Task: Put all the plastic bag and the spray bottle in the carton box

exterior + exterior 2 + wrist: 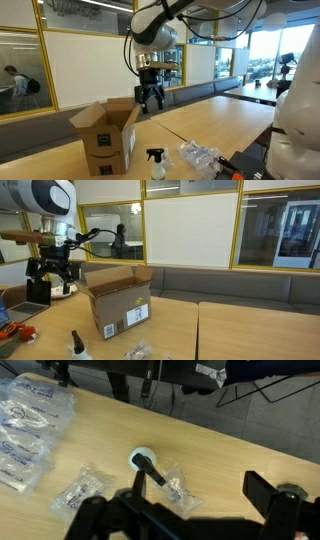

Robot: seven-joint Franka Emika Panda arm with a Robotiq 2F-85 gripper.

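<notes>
The spray bottle [155, 163] has a black trigger head and stands on the wooden table in front of the open carton box [105, 135]. It also shows in an exterior view [75, 345] and from above in the wrist view [145, 461]. Clear plastic bags [197, 157] lie beside it; in the wrist view a large one [28, 428] lies at the left and small ones [80, 491] [179, 491] lie near the bottle. My gripper [150, 98] [52, 276] [185, 510] hangs high above the table, open and empty.
The carton box [118, 300] has its flaps up. Black and orange items [240, 165] lie at the table's edge near the robot base. A padded bench [230, 285] and glass walls run behind the table.
</notes>
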